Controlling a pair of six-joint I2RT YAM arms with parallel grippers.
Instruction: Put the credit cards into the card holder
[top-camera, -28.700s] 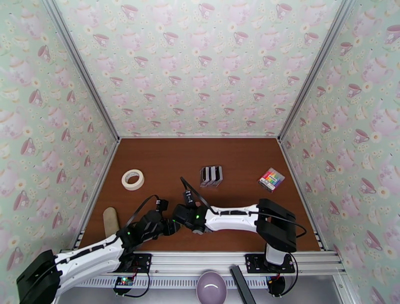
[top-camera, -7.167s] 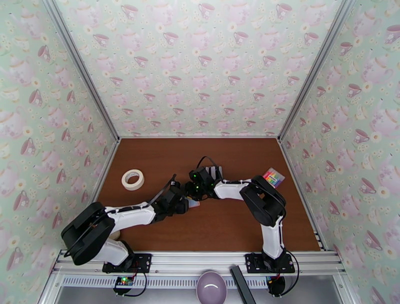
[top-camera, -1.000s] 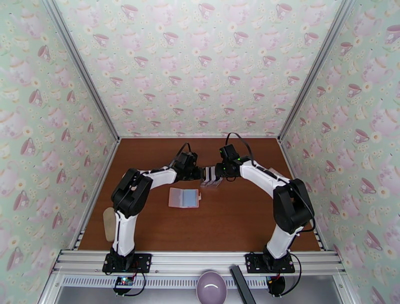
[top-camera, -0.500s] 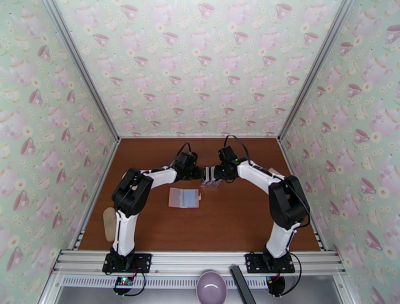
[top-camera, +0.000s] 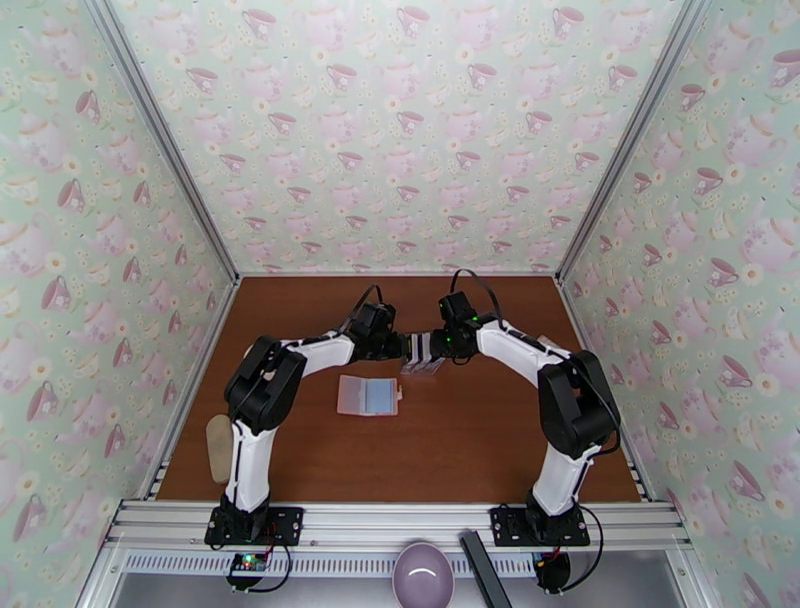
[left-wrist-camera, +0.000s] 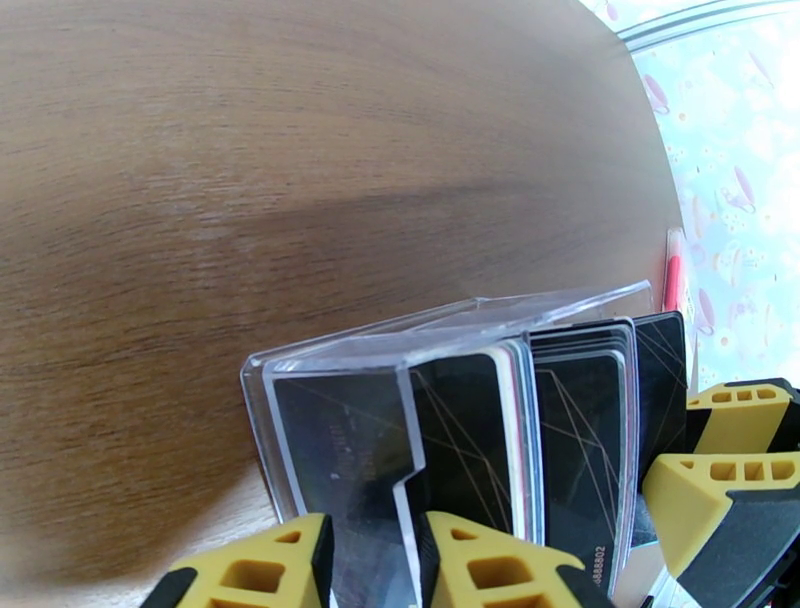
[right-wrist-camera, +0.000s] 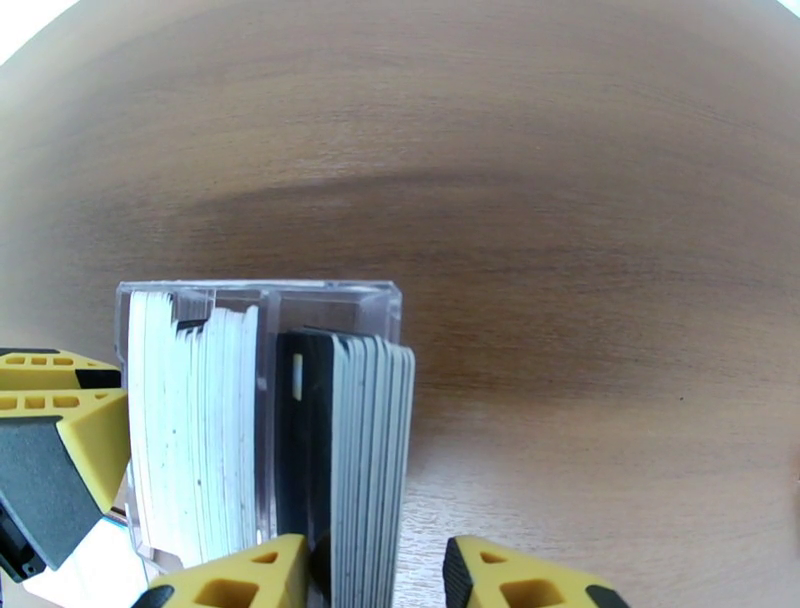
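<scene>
- The left gripper (left-wrist-camera: 375, 560) was pinched narrow on the clear rack (left-wrist-camera: 450, 318), apparently steadying it.
- The right gripper (right-wrist-camera: 375, 572) stood part-open astride the racked credit cards (right-wrist-camera: 345, 450).
- The card holder (top-camera: 368, 395) lay open near the rack; the next move likely called for closing on a card and lifting it.

Bright, even light; black-and-white plastic credit cards (right-wrist-camera: 340, 450) sharp, soft shadow banding the brown wooden tabletop (right-wrist-camera: 550, 200), wrist-view corners washed out.

Overhead camera looks down from behind my bases; both wrist cameras face the clear rack (right-wrist-camera: 330, 300) close up, from opposite sides.
</scene>
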